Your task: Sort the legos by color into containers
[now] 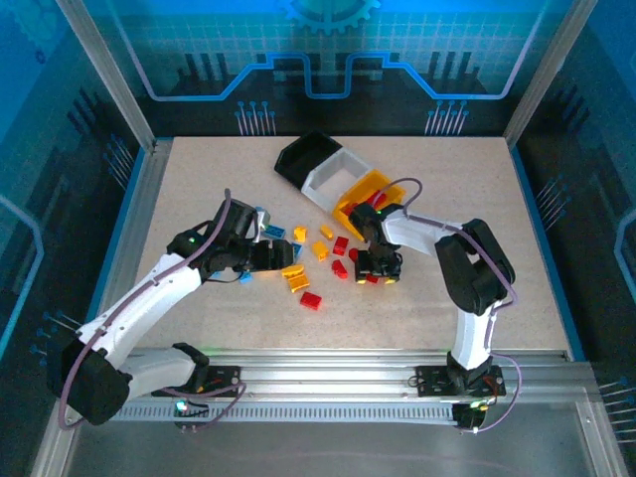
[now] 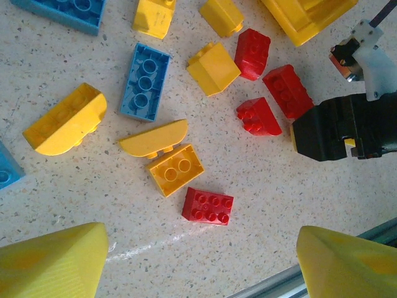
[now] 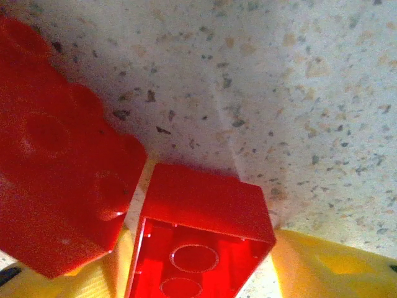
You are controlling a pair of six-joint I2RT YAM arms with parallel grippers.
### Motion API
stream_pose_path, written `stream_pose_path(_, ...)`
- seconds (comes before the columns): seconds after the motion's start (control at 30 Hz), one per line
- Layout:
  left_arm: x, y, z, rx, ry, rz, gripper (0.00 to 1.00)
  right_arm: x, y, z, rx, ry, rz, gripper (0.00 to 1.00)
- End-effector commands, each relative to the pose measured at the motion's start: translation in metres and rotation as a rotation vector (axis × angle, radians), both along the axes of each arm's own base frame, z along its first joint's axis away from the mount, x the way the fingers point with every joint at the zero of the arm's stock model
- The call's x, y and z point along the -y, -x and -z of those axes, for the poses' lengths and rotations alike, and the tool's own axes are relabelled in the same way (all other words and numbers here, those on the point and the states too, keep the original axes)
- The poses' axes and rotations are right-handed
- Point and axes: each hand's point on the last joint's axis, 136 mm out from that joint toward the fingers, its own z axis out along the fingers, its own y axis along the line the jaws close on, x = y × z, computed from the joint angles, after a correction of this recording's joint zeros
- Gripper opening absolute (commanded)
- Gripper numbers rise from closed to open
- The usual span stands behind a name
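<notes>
Brick (image 3: 201, 233), red, sits dead between right end effector (image 3: 208, 276) fingers (image 3: 335, 273), hollow side showing; can't tell if clamped yet. Left end effector (image 2: 201, 257) spread wide, empty, farther off.

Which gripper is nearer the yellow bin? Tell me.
Right. The right gripper sits close on the near side of the yellow bin; the left gripper is farther, across the scattered bricks.

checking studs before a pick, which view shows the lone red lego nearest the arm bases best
Left wrist: the red lego lies studs up, close and unobstructed, each stud distinct. The top external view shows it as a small red block at the pile's near edge, studs too small to tell.
</notes>
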Motion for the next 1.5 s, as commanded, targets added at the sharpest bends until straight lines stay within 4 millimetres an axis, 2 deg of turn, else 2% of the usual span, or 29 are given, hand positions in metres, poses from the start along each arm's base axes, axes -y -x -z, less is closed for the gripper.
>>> stream_pose_path(0.0,0.000,0.003,-0.003,-0.007,0.030,-0.014,0.80,0.011,-0.001,0.000,-0.004,0.021,0.014,0.63)
stream_pose_path(0.2,-0.001,0.006,-0.004,-0.007,0.034,-0.014,0.80,0.010,-0.016,0.001,0.014,-0.008,0.014,0.57)
stream_pose_path(0.47,-0.001,0.005,-0.004,-0.005,0.039,-0.017,0.80,0.014,-0.016,0.002,0.012,-0.010,-0.002,0.41)
stream_pose_path(0.73,0.003,0.002,-0.001,-0.011,0.058,-0.022,0.80,0.016,-0.022,-0.008,0.050,-0.010,-0.046,0.33)
stream_pose_path(1.03,0.005,-0.001,0.002,-0.015,0.066,-0.030,0.81,0.025,-0.022,-0.027,0.107,-0.027,-0.022,0.29)
stream_pose_path(1.13,0.007,-0.004,0.003,-0.022,0.074,-0.029,0.81,0.030,-0.022,-0.041,0.126,-0.040,0.002,0.29)
stream_pose_path(1.23,0.010,-0.005,0.008,-0.037,0.073,-0.022,0.81,0.029,-0.028,-0.069,0.180,-0.069,0.009,0.29)
stream_pose_path(1.37,0.013,-0.005,0.018,-0.063,0.075,-0.006,0.82,0.020,-0.052,-0.108,0.250,-0.130,0.005,0.29)
stream_pose_path(1.47,0.015,-0.003,0.025,-0.087,0.072,0.013,0.87,0.011,-0.077,-0.124,0.285,-0.183,0.016,0.30)
